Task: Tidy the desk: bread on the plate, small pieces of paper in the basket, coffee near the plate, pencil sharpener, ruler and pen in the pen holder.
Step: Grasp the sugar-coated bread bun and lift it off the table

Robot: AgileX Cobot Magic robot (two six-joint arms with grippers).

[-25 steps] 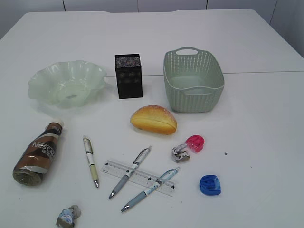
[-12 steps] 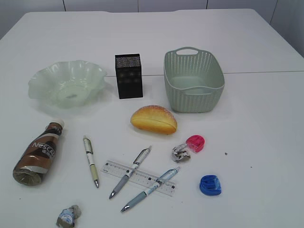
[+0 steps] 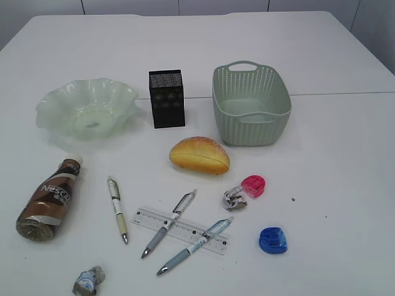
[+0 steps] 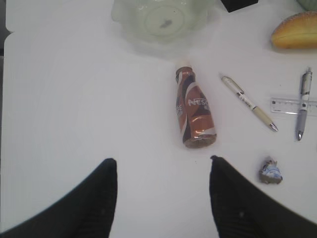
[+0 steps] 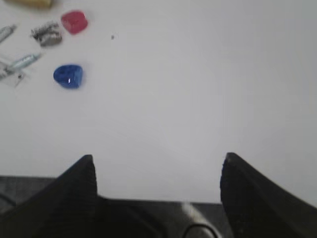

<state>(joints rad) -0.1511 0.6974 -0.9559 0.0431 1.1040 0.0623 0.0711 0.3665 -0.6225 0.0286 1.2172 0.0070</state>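
Nothing on the desk (image 3: 345, 142) has shifted since the earlier frames, beyond a faint wobble of the camera; neither arm shows in the exterior view. Left fingers (image 4: 163, 198) stand apart over bare desk just short of the coffee (image 4: 194, 114), which lies on its side, cap toward the plate (image 4: 161, 20); right fingers (image 5: 158, 193) stand wide apart at the desk's near edge, holding nothing, well away from the blue sharpener (image 5: 68, 76) and pink sharpener (image 5: 74, 21). Bread (image 3: 199, 155) sits in front of the basket (image 3: 250, 105), not yet on the plate; pen holder (image 3: 166, 98) stands between plate and basket; two pens (image 3: 168, 224) lie across the ruler (image 3: 179, 230), a third pen (image 3: 118, 209) beside it; paper scraps (image 3: 234, 198) wait by the pink sharpener and at the near edge. Risks, as judged: the round bottle may roll from a side-on pinch; lifting the ruler first would scatter the pens lying on it; the flat, clear ruler may slip the fingers altogether.
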